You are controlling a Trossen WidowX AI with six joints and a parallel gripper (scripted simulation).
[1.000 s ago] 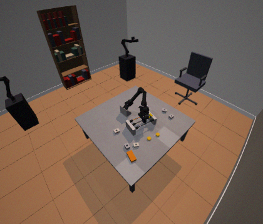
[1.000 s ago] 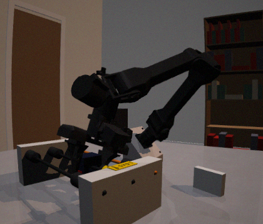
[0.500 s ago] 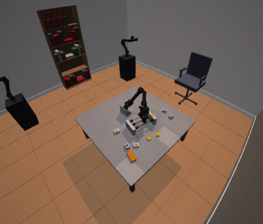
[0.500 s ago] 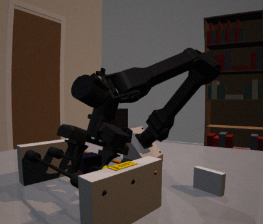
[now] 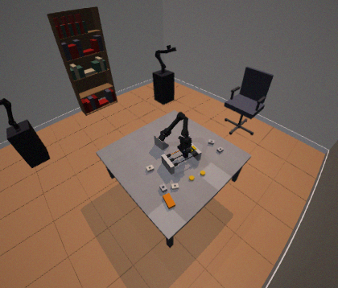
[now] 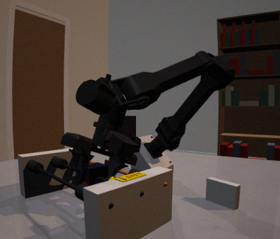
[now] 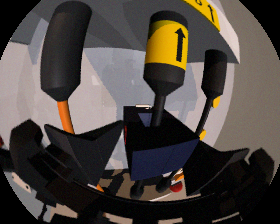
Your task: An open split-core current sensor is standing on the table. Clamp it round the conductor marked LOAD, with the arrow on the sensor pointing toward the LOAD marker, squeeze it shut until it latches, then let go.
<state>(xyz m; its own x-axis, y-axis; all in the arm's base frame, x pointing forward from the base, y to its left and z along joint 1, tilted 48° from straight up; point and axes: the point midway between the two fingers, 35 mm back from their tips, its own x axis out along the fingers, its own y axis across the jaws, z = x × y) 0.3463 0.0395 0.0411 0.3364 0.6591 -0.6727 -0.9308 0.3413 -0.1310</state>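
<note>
A fixture with two beige end blocks point(image 6: 128, 207) point(image 5: 170, 164) holds three parallel conductors. A yellow LOAD label point(image 6: 130, 176) sits on the near block, above the middle conductor. That conductor carries a yellow sleeve point(image 7: 169, 46) with a black arrow pointing at the label. My gripper point(image 7: 149, 127) point(image 6: 98, 163) point(image 5: 184, 152) reaches down into the fixture and is shut on the dark blue split-core sensor point(image 7: 160, 149) point(image 6: 93, 171). The middle conductor's thin rod runs into the top of the sensor. I cannot tell whether its jaws are latched. The left conductor point(image 7: 64, 50) and the right conductor point(image 7: 213, 76) have black sleeves.
On the grey table point(image 5: 134, 145) lie an orange block point(image 5: 169, 200), two yellow discs point(image 5: 191, 177), and several small white blocks point(image 5: 150, 167). A grey box point(image 6: 223, 192) stands right of the fixture. The arm's base point(image 5: 160, 141) stands behind the fixture.
</note>
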